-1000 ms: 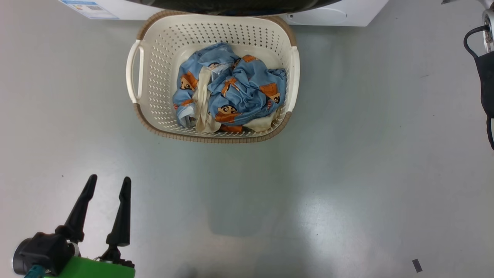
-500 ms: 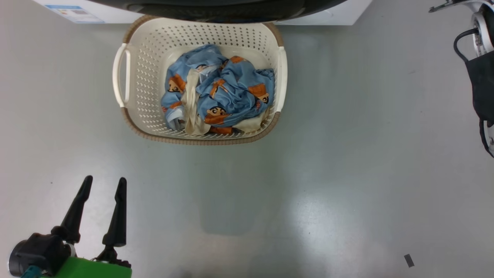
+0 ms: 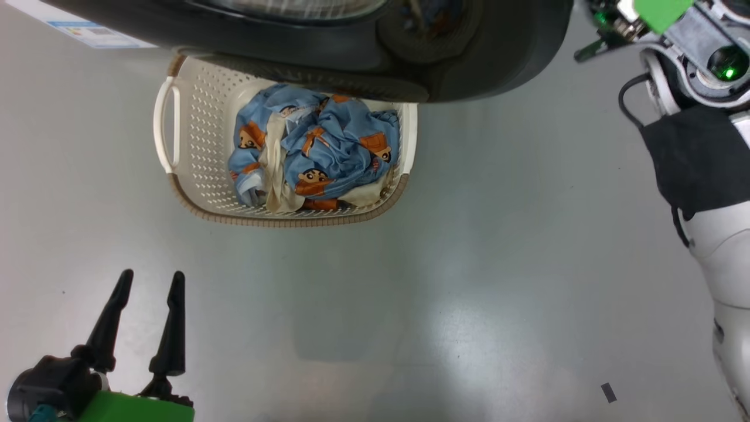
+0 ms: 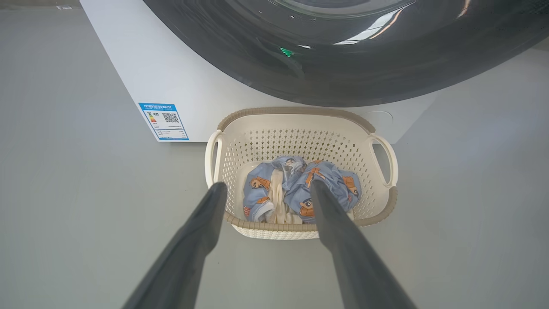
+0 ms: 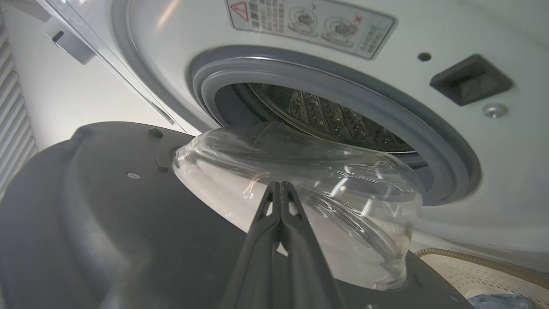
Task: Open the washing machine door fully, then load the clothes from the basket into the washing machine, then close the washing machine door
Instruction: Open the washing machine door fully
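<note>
Down low, the left pincer (image 3: 152, 274) hangs over the grey floor (image 3: 469, 264) with its two dark fingers spread wide and nothing between them. Ahead of its tips and well apart from them sits the basket (image 3: 281, 221). It is cream, with holes in its sides, a brown rim and a white handle on each side. The clothes (image 3: 316, 152) lie heaped in its bottom, a bundle of light blue cloth printed with orange figures, with a strip of cream among it. Beyond the basket, farther from this pincer, stands the white washing machine (image 4: 171, 77). A blue label (image 4: 164, 121) sits low on its front, to the left of the basket as the pincer looks. The door (image 3: 351, 53) is swung out, and its black rim overhangs the basket's far edge.

The right pincer (image 5: 279, 184) has its fingers pressed together, and they pinch nothing. Just ahead of its tips bulges the door's clear glass bowl (image 5: 343, 180); I cannot tell whether the tips touch it. Around the bowl and under the fingers spreads the door's dark inner face. Past the bowl the machine's mouth stands open, with a grey-blue rubber seal (image 5: 429, 141) ringing the steel drum (image 5: 326, 116). A warning sticker (image 5: 309, 25) sits above the mouth, and a black latch socket (image 5: 469, 79) lies to its right.
</note>
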You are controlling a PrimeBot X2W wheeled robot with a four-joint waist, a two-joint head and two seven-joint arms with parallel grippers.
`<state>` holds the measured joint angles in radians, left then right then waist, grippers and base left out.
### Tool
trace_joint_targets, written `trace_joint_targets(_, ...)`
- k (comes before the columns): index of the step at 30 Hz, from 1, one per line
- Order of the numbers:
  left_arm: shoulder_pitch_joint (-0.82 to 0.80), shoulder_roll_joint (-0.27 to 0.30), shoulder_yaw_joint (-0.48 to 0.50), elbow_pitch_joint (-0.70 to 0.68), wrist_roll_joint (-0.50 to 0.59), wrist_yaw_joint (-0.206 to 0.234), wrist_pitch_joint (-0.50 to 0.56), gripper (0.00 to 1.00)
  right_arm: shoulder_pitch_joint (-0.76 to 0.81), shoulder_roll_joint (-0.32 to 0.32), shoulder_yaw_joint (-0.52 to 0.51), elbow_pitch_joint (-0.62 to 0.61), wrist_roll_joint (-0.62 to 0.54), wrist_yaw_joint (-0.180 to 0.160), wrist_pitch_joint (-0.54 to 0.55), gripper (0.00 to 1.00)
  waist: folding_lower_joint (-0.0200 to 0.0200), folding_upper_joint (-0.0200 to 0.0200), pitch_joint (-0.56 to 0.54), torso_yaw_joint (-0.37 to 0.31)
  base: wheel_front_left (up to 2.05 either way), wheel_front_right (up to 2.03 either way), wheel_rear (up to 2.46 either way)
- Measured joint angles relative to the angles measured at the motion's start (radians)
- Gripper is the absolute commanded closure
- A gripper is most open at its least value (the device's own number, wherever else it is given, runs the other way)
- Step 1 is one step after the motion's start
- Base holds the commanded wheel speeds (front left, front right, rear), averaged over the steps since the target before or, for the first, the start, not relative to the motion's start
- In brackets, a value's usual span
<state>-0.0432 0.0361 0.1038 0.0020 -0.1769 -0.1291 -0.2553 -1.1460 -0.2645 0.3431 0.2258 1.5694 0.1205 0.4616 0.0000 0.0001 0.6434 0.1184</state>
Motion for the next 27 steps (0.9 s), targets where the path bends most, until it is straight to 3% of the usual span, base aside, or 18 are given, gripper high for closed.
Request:
trace_joint_targets(18,0.0,0.0,0.025,0.033,-0.016,0.002,0.0,0.0,0.253,0.071,0.158,-0.081,0.009,0.0,0.095,1.0,-0.0001,-0.0001,-0.144,-0.045,0.0,0.0,0.0)
trace_joint_targets(27,0.061,0.001,0.013,0.065,-0.049,0.038,0.0,0.0,0.443,0.141,0.271,-0.075,0.009,0.0,0.091,1.0,-0.0001,0.0,-0.294,-0.054,0.0,0.0,0.0)
